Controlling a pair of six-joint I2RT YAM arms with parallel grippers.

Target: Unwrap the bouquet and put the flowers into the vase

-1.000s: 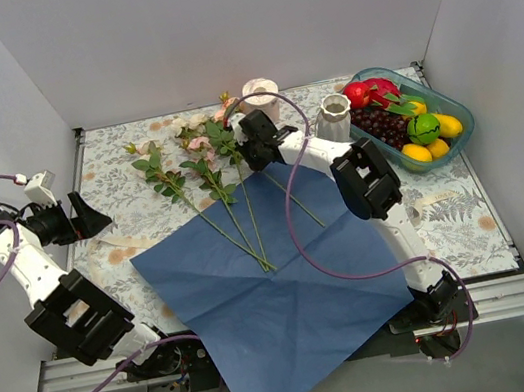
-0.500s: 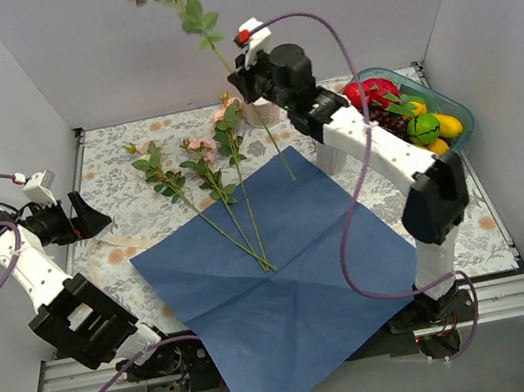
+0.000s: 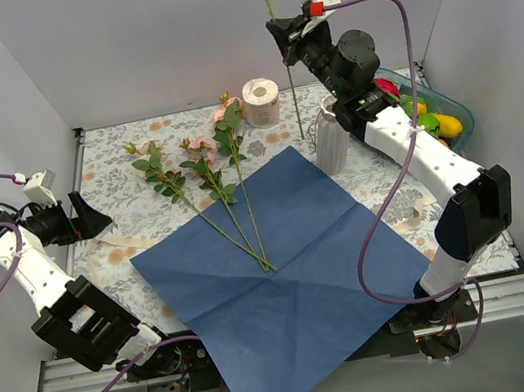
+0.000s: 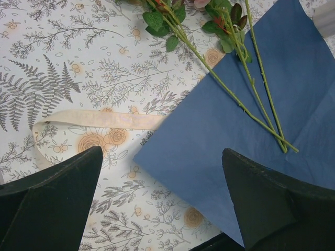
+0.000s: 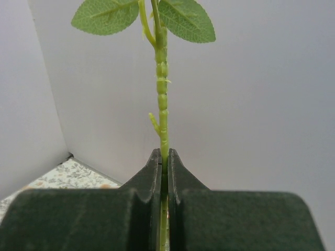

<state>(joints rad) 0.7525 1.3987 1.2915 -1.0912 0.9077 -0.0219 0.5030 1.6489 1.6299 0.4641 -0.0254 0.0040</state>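
The right gripper point(image 3: 286, 34) is raised high beyond the paper's point(image 3: 286, 273) far corner, its jaws pressed tight on one green stem point(image 3: 290, 79), which hangs upright. The right wrist view shows the stem point(image 5: 163, 120) pinched between the two fingers point(image 5: 149, 180) with a pair of leaves point(image 5: 144, 15) above; the bloom is out of view. The stem's lower end dangles beyond the paper's far corner, to the left of the vase point(image 3: 330, 138) and outside its mouth. The vase stands upright just right of that corner. Three more flowers point(image 3: 229, 212) lie flat, their stem ends meeting near the paper's middle and their blooms and leaves spread off its far left edge onto the patterned cloth point(image 3: 127, 179). The left gripper point(image 3: 83, 215) hovers well left of the paper, jaws spread wide and holding nothing. Through its wrist camera the ribbon point(image 4: 99, 119) lies loose on the cloth just beside the paper's left corner. A paper roll point(image 3: 262, 102) and a fruit basket point(image 3: 459, 115) sit beyond the paper — the basket far to the right.
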